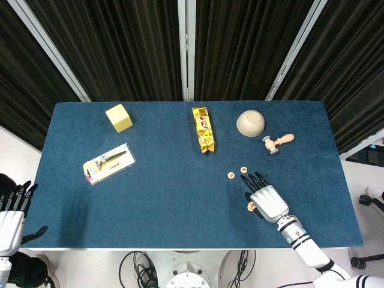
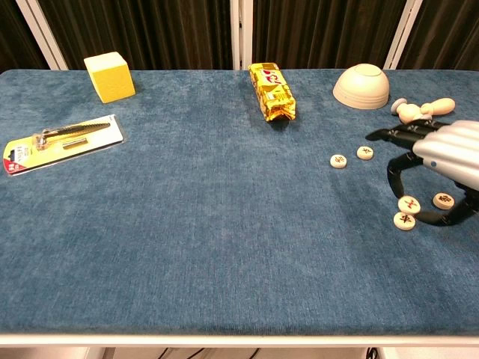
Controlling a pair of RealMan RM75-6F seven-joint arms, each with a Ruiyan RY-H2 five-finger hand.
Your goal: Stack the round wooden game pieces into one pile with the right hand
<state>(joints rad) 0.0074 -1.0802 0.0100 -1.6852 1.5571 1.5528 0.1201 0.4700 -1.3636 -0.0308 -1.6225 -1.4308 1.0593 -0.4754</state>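
The right robot hand (image 2: 441,153) hovers over the right part of the blue counter (image 2: 224,224), fingers spread and curved down, holding a round piece with a red mark between thumb and finger. Four other round pieces lie flat and unstacked: two side by side (image 2: 339,161) (image 2: 364,152) just left of the fingertips, two more (image 2: 409,204) (image 2: 406,221) (image 2: 444,200) close to the robot hand. The left robot hand (image 1: 11,216) hangs off the counter's left edge, fingers apart, empty. Farther back sit an upturned bowl (image 2: 361,86), a wooden stamp (image 2: 420,110), a yellow packet (image 2: 272,91), a yellow cube (image 2: 109,76) and a carded razor (image 2: 63,141).
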